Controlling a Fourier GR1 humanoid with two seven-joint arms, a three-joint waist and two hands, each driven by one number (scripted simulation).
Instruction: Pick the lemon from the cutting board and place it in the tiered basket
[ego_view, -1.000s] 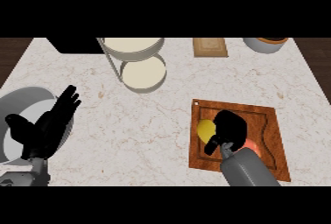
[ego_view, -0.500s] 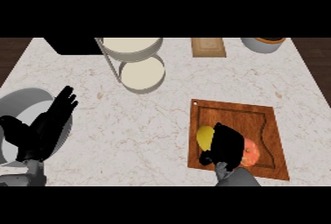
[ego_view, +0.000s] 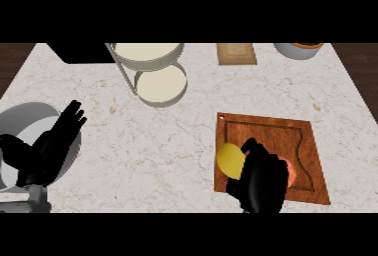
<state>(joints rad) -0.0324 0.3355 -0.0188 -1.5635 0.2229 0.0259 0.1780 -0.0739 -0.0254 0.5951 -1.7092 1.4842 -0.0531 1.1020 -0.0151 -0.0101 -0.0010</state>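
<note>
We see the lemon (ego_view: 228, 159) at the cutting board's (ego_view: 295, 131) left edge, our right hand (ego_view: 258, 182) covering its right side; whether it grips, we cannot tell. Our left hand (ego_view: 52, 147) rests open at the left, the tiered basket (ego_view: 161, 86) well apart

The right robot hand (ego_view: 258, 181) hides part of the lemon (ego_view: 228, 159).

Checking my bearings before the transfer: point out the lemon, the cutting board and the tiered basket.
lemon (ego_view: 228, 159), head view, its exposed yellow left side.
cutting board (ego_view: 267, 131), head view, bare wood near its far edge.
tiered basket (ego_view: 162, 84), head view, bare floor of its lower tier.
</note>
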